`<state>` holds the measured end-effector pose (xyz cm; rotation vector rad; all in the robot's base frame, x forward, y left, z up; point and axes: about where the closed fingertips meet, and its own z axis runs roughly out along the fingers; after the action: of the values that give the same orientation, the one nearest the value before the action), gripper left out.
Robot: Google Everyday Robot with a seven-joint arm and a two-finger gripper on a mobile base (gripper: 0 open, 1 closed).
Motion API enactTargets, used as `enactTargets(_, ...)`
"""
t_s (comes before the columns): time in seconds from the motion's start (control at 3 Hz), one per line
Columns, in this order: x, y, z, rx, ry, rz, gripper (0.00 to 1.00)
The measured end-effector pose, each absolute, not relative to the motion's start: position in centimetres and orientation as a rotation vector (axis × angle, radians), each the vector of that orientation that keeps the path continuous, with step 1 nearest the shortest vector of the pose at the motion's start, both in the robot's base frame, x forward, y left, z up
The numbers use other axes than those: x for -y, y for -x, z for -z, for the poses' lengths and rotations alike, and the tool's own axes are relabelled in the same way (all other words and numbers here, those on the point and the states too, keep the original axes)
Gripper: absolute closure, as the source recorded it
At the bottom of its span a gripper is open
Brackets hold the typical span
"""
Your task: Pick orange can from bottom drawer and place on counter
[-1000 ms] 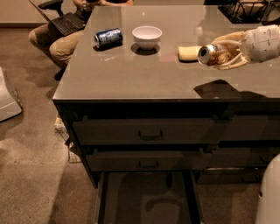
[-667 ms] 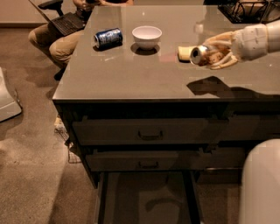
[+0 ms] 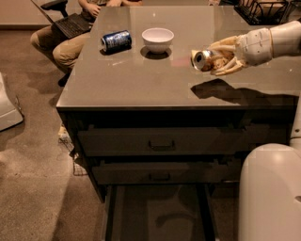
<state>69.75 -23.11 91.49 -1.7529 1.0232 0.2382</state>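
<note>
My gripper (image 3: 217, 59) reaches in from the right above the counter (image 3: 141, 80). It is shut on the orange can (image 3: 203, 59), held on its side with a silver end pointing left. The can hangs above the counter's right half and casts a dark shadow on it. The bottom drawer (image 3: 157, 214) stands pulled open at the foot of the cabinet, a shallow dark tray with nothing visible in it.
A blue can (image 3: 115, 40) lies on its side at the counter's back left. A white bowl (image 3: 157, 38) stands next to it. A seated person with a laptop (image 3: 70, 26) is behind the counter's left corner. A wire basket (image 3: 263, 10) is at the back right. My white robot body (image 3: 270, 193) fills the lower right.
My gripper has carried the orange can leftward over the counter, covering the pale object that lay behind it. The shadow moved left with it.
</note>
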Motion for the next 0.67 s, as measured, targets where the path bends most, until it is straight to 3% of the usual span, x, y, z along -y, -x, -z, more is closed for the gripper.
enactTargets(0.33,22.4,-70.0,-90.9,-1.035,1.753,-0.274,1.00)
enactTargets(0.67,21.4,-70.4,-89.7,-1.058,1.767,-0.313,0.73)
